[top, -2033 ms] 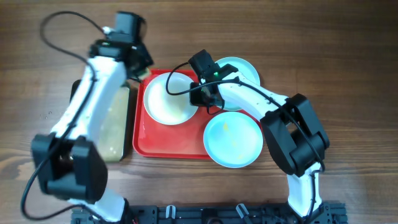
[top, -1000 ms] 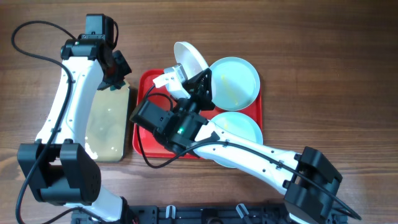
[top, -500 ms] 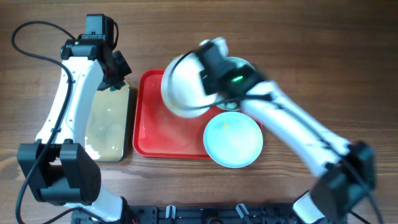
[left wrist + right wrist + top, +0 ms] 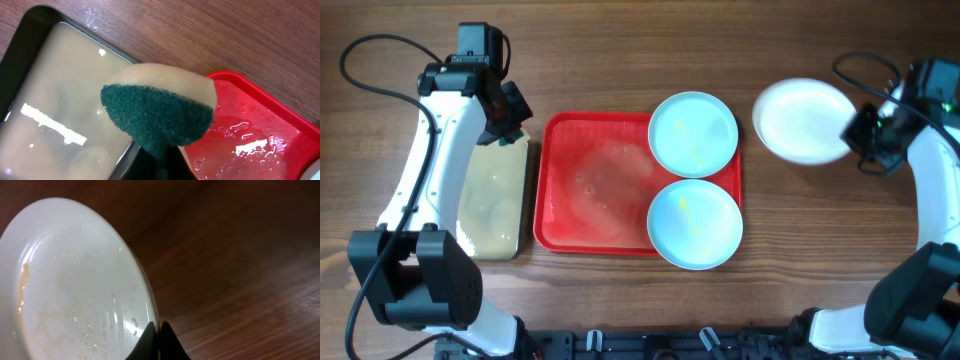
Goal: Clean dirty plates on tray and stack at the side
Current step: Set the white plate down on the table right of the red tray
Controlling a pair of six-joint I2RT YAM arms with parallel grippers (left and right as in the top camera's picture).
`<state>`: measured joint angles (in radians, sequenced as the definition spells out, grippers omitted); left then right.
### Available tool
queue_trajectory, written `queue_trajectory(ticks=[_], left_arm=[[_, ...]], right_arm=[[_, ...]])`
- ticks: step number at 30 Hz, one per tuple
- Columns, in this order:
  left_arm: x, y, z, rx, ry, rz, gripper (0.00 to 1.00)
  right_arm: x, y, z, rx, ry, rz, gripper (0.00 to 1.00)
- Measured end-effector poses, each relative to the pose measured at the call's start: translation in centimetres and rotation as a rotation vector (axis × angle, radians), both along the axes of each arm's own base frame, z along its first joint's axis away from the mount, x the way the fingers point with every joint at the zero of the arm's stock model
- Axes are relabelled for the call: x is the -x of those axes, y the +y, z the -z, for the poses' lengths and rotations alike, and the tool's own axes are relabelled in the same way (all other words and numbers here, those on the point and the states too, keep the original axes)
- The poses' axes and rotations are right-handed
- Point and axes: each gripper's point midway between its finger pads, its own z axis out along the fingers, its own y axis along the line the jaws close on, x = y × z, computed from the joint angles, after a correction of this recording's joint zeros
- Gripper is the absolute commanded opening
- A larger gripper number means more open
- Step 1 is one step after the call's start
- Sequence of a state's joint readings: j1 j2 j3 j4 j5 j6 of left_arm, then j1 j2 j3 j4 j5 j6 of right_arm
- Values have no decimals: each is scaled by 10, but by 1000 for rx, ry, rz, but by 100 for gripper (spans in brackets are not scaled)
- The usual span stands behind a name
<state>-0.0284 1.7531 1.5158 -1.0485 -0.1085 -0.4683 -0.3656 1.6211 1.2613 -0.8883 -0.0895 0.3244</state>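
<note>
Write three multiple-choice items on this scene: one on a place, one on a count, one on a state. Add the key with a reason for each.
1. Where is the white plate relative to the red tray?
A. on it
B. off it, to the right
C. off it, to the left

2. How many light-blue plates lie on the tray?
A. one
B. two
C. three

3. What is the left gripper doing?
A. open and empty
B. shut on a plate
C. shut on the sponge

Key:
1 B: the right gripper holds it by the rim, beyond the tray's right edge.
2 B: both sit along the tray's right side, and the near one overhangs the rim.
3 C: the left wrist view shows the sponge gripped at its lower end.
</note>
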Motion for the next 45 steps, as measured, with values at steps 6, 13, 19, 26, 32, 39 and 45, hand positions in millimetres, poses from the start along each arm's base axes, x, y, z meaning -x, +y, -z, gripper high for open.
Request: queue_trajectory(ticks=[6,13,19,26,32,39,45], left_arm=[[-5,-1,-1,4,-21,1,4],[-6,-1,-2,4,-25,1,4],[-9,-1,-3,6,-40,2,4],[-10,-1,-3,7,-42,2,4],[-10,-1,-3,7,-42,2,4],[-10,-1,-3,7,-42,2,4],[-10,-1,-3,7,-43,2,4]], right_arm=[[31,-16,52,25,70,83,17],[44,-10,70,7,104,92,26],[1,48,29,-121,-51,-222,32],[-4,170,33,-116,-29,-606,36],[-3,188,74,-93,66,-677,23],[6,186,106,-102,163,-694,9],[0,188,107,-98,137,-717,4]])
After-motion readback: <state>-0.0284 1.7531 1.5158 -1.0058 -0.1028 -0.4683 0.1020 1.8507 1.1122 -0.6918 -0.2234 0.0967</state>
